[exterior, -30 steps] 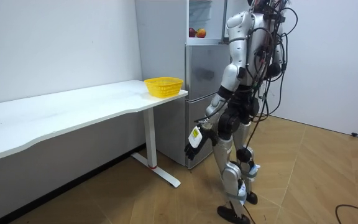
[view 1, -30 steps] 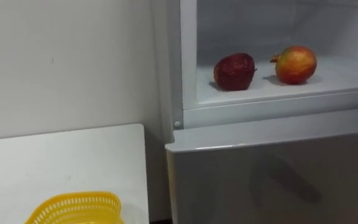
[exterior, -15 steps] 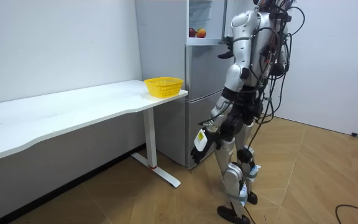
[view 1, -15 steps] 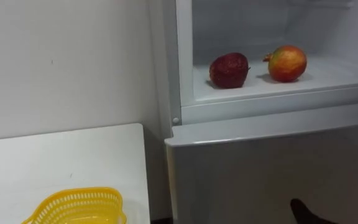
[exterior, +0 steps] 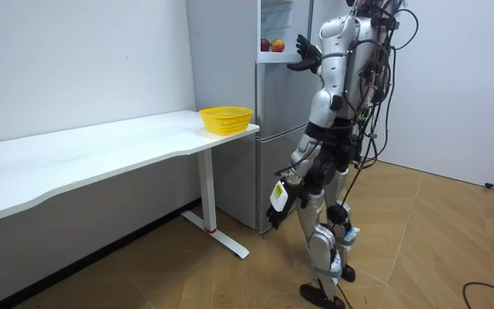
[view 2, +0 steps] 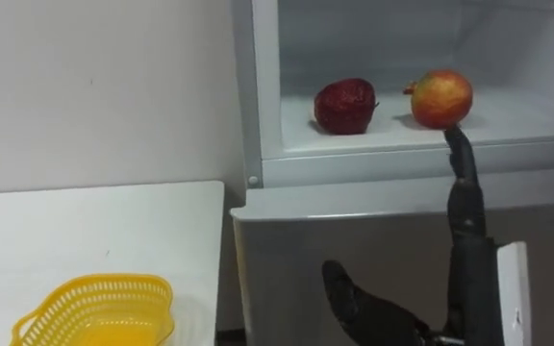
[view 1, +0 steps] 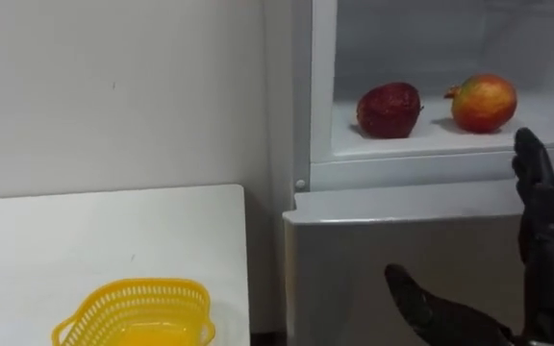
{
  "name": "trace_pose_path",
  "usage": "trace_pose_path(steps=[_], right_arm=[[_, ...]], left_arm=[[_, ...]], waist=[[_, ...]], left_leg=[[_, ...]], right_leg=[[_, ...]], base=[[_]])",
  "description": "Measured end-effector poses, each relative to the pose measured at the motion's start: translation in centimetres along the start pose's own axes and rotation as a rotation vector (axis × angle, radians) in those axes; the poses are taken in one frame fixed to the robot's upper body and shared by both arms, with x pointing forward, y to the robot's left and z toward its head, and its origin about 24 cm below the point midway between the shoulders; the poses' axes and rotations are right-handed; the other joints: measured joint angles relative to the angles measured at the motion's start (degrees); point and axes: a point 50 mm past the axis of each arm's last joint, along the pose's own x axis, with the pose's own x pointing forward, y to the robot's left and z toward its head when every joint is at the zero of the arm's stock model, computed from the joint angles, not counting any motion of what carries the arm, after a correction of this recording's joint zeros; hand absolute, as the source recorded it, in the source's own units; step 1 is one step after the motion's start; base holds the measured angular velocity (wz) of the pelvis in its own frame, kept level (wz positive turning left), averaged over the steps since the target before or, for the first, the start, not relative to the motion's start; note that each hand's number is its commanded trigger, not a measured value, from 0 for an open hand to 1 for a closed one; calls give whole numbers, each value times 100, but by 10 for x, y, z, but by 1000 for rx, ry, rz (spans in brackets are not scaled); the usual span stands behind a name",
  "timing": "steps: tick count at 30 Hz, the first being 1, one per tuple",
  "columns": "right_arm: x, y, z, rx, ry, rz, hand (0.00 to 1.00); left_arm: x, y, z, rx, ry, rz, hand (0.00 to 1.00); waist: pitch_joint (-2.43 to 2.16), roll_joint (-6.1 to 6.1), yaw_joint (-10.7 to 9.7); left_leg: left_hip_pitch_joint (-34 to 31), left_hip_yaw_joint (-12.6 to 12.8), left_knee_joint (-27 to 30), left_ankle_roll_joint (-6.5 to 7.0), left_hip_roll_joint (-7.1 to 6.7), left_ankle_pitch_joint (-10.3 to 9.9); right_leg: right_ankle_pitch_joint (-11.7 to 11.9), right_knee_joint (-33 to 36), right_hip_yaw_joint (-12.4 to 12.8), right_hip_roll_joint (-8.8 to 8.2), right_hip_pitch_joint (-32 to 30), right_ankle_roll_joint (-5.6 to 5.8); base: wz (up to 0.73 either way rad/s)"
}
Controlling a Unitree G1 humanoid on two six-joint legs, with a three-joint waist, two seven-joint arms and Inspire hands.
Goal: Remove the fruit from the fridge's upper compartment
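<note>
Fruit: a dark red fruit and a red-yellow fruit lie near each other but not touching on the white shelf of the open upper fridge. The task does not say which one to take.
Right hand: held up in front of the fridge, below the shelf edge. Its fingers are straight and close together, the thumb is spread wide, and it holds nothing.
Left hand: hangs low beside the thigh in the room view.
Weight: probably light, so one hand should do.
Surface: the red-yellow fruit looks smooth and glossy, so it may slip. The dark one looks duller and slightly bumpy.
Stiffness: both look firm and round and could roll on the shelf if nudged. Too hard a squeeze could bruise them.
Hold: cup the widest part, fingers behind and thumb in front. Keep off the small crown on the red-yellow fruit's left side.
Drop-off: a yellow basket stands on the table to the robot's left, a likely place for the fruit.
Writing: none can be read on the fruit, fridge or basket.
</note>
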Motion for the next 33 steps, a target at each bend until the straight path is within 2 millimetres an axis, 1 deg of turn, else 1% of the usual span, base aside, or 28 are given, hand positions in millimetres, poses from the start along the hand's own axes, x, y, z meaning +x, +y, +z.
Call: trace_pose_path(steps=[2,4,6,8,9,11,12,14,16,18,19,21,23,26,28,29,33], right_arm=[[10,2,5,20,-50,-19,0],[17,3,8,29,-83,-32,0],[24,3,12,30,-122,-34,0],[33,2,16,36,-164,-42,0],[35,1,17,38,-176,-46,0],[50,-4,20,18,-238,-77,0],[54,-7,21,7,-254,-88,0],[69,-18,22,-36,-304,-136,0],[76,-23,23,-43,-317,-172,0],[80,-26,25,-42,-331,-195,0],[82,-26,25,-36,-332,-201,0],[84,-29,24,-27,-322,-214,0],[87,-34,20,-9,-288,-240,0],[97,-39,15,19,-251,-272,0],[101,-41,14,22,-245,-284,0],[104,-42,12,10,-246,-284,0],[113,-44,8,-19,-243,-288,0]], left_arm=[[-1,0,-2,-2,7,1,0],[-1,-1,-5,-7,12,1,0],[-2,-2,-8,-12,22,3,0],[-3,-3,-11,-15,32,-1,0],[-3,-4,-11,-15,33,-1,0],[-3,-4,-12,-18,39,-3,0],[-3,-4,-12,-18,40,-3,0],[-3,-4,-14,-33,46,2,0],[-3,-3,-14,-38,48,6,0],[-3,-3,-13,-47,47,7,0],[-3,-3,-14,-53,52,7,0],[-3,-4,-15,-56,62,0,0],[-4,-6,-18,-70,80,-14,0],[-5,-10,-21,-66,94,-26,0],[-5,-11,-23,-66,96,-39,0],[-5,-11,-23,-64,96,-45,0],[-6,-10,-24,-73,100,-54,0]], waist=[[2,-37,52],[-2,-71,120],[11,-100,150],[-1,-136,145],[-10,-164,158],[4,-170,159],[6,-173,163],[31,-184,225],[71,-199,268],[82,-202,301],[95,-202,313],[93,-209,327],[59,-257,348],[35,-299,387],[30,-320,419],[37,-332,427],[52,-344,459]], left_leg=[[-17,-69,-4,0,-6,0],[4,-91,-7,0,-6,0],[-5,-196,-7,0,-11,0],[13,-280,-5,-3,-19,2],[19,-301,-4,-6,-20,4],[32,-402,13,-10,-23,6],[30,-420,19,-11,-23,7],[45,-468,33,-11,-28,7],[48,-495,59,-11,-29,7],[16,-496,73,-11,-31,7],[-4,-526,85,-11,-37,7],[-29,-572,97,-11,-44,7],[-80,-624,133,-12,-52,7],[-79,-661,153,-17,-50,10],[-68,-712,160,-21,-50,12],[-53,-736,160,-26,-51,16],[-1,-766,160,-35,-49,21]], right_leg=[[0,-3,-77,-12,5,0],[0,-14,-95,-11,15,0],[1,-91,-222,-23,101,0],[2,-191,-376,-37,214,1],[1,-203,-384,-38,233,1],[1,-204,-507,-46,269,1],[1,-205,-545,-50,278,1],[1,-208,-603,-57,315,1],[1,-208,-685,-67,345,1],[1,-208,-701,-73,322,1],[1,-207,-730,-80,319,1],[1,-204,-770,-88,313,1],[1,-198,-848,-100,291,1],[1,-201,-878,-99,313,1],[1,-200,-934,-100,339,1],[1,-201,-987,-103,363,1],[1,-204,-1014,-101,433,1]], base=[[15],[9],[25],[30],[21],[23],[20],[10],[7],[4],[10],[12],[11],[5],[10],[11],[5]])
